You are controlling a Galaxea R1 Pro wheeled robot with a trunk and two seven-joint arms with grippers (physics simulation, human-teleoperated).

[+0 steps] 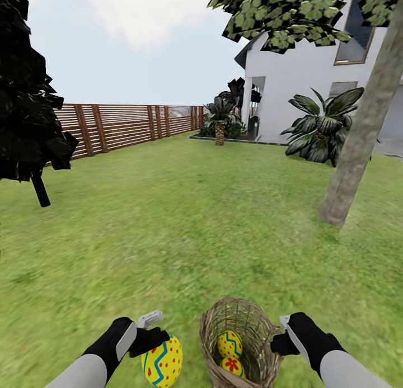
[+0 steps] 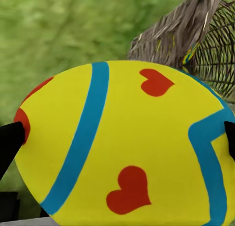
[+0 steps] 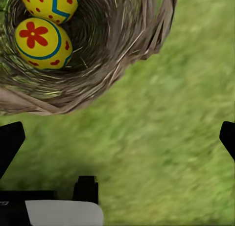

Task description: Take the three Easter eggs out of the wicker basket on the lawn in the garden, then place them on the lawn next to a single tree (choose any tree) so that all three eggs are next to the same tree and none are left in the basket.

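Note:
A yellow Easter egg (image 1: 163, 363) with blue bands and red marks sits in my left gripper (image 1: 152, 335), which is shut on it just left of the wicker basket (image 1: 254, 326). In the left wrist view this egg (image 2: 122, 143) spans the gap between both black fingertips (image 2: 10, 143). Two more eggs (image 1: 230, 344) (image 1: 232, 367) lie inside the basket; the right wrist view shows them (image 3: 43, 43) (image 3: 51, 3) in the woven bowl (image 3: 122, 55). My right gripper (image 1: 280, 337) hovers open beside the basket's right rim, only grass between its fingers (image 3: 11, 143). The leaning grey-brown tree (image 1: 358, 147) stands ahead on the right of the lawn (image 1: 184, 226).
A dark-leaved thin tree (image 1: 28, 114) stands at the left. A brown slat fence (image 1: 129, 125) runs along the back left. The white house (image 1: 302, 91) and spiky palm-like plants (image 1: 319, 131) lie behind the tree. Open grass stretches between me and the trunk.

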